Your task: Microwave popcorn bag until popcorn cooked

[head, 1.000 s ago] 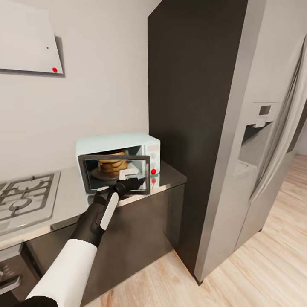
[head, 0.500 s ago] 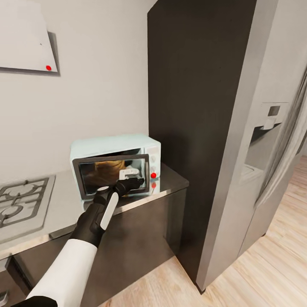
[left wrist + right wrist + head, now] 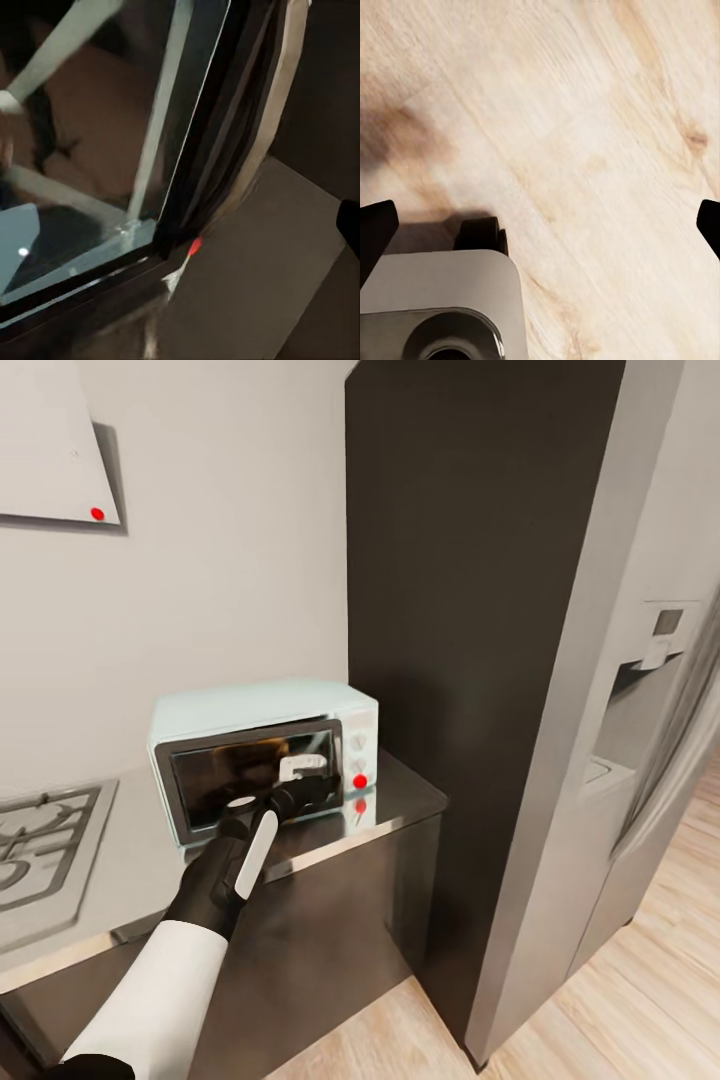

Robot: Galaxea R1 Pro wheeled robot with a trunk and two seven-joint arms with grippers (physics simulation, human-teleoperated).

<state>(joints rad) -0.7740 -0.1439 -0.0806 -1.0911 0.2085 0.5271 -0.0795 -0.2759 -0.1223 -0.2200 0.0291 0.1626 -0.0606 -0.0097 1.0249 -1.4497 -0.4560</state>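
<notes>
Soft, even light fills the head view; the countertop (image 3: 400,800) gleams with reflections at centre frame. The left wrist view is dim and blurred. Bright wooden floor (image 3: 585,112) carries a smudgy shadow at left.

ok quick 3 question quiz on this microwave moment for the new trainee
1. True or false: the microwave door is wide open.
2. Which gripper is at the door? A) left gripper B) right
3. The microwave stands on the ____, beside the gas hob.

Key: 1 false, it is nearly or fully shut. 2 A. 3 countertop.
</notes>
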